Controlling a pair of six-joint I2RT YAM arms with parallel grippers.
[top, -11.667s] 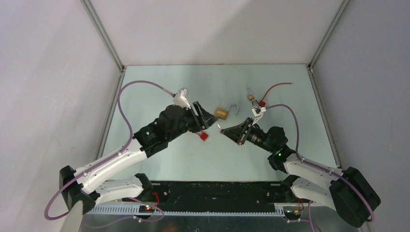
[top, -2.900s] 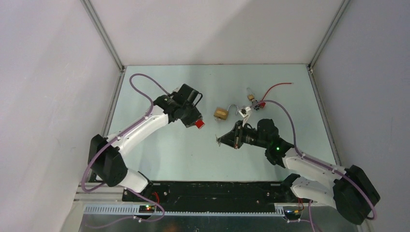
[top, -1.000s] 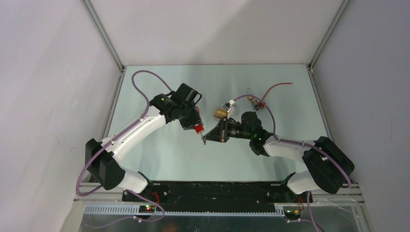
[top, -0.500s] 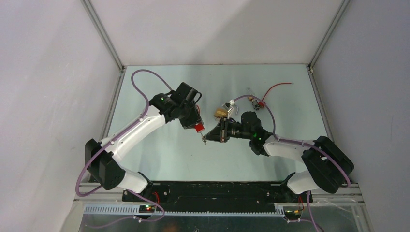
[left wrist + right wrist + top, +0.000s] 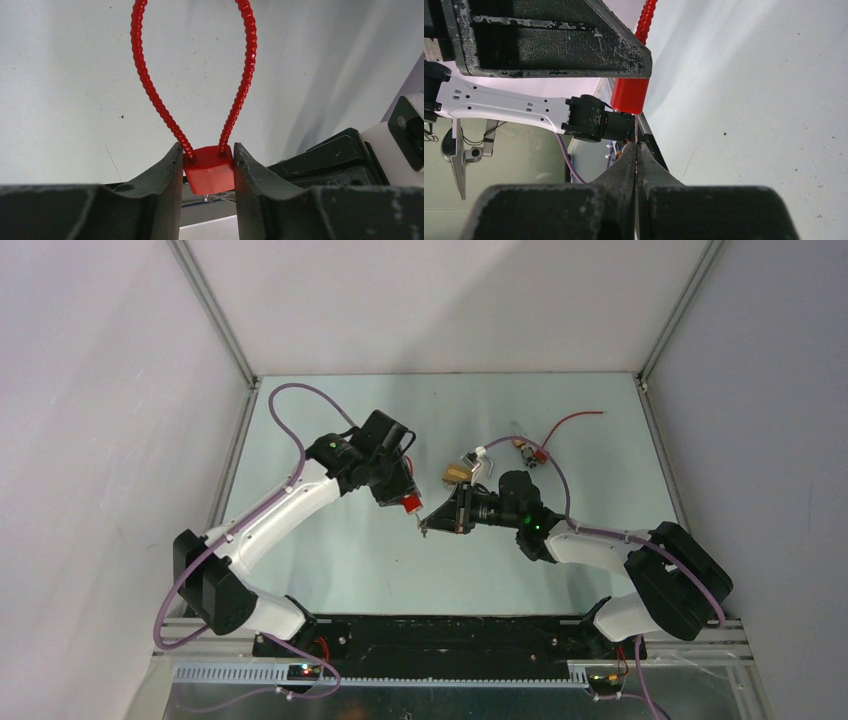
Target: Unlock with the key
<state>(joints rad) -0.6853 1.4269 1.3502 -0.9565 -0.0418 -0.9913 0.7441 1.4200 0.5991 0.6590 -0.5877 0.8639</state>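
My left gripper [image 5: 207, 150] is shut on a small red padlock, whose red cable shackle [image 5: 150, 95] arches up over the table. In the top view that red padlock [image 5: 409, 503] hangs left of centre in the left gripper [image 5: 405, 500]. My right gripper [image 5: 636, 146] is shut on the key [image 5: 636, 129], a thin silvery blade. The blade's tip reaches the underside of the red padlock [image 5: 629, 95]. In the top view the right gripper [image 5: 425, 529] points left, just below and right of the padlock.
A small brass padlock [image 5: 458, 474] lies on the table just behind the right wrist. A second red padlock [image 5: 541, 453] with a loose red cable [image 5: 575, 419] lies at the back right. The left gripper's finger [image 5: 549, 45] fills the top of the right wrist view.
About three seconds ago the right gripper was further right; it has since moved left to the red padlock. Over the last second nothing has visibly moved.
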